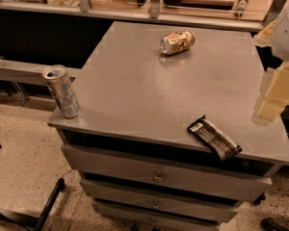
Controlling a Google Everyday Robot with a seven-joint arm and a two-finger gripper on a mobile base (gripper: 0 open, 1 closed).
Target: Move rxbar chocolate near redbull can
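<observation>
In the one camera view I read the grey metal cabinet top (pixel 149 90) as a clock face, twelve at the far edge. The rxbar chocolate (pixel 214 137), a flat thin black wrapper bar with a white label patch at one end, lies slantwise at about five o'clock, close to the front lip. The redbull can (pixel 61 91), a tall slim silver and blue-grey metal can, stands at the eight o'clock corner, well apart from the bar. A shorter gold-brown can (pixel 177 42) lies on its side near twelve to one o'clock. The cream-coloured gripper (pixel 269 102) hangs at the three o'clock edge, up and right of the bar and clear of it; whether it is spread or pressed together I cannot tell.

To my eye this is the approach, with the bar not yet picked up. Next the gripper must drop toward five o'clock, line up across the bar's narrow width and pinch low, then carry it toward eight o'clock without knocking the can off its corner
</observation>
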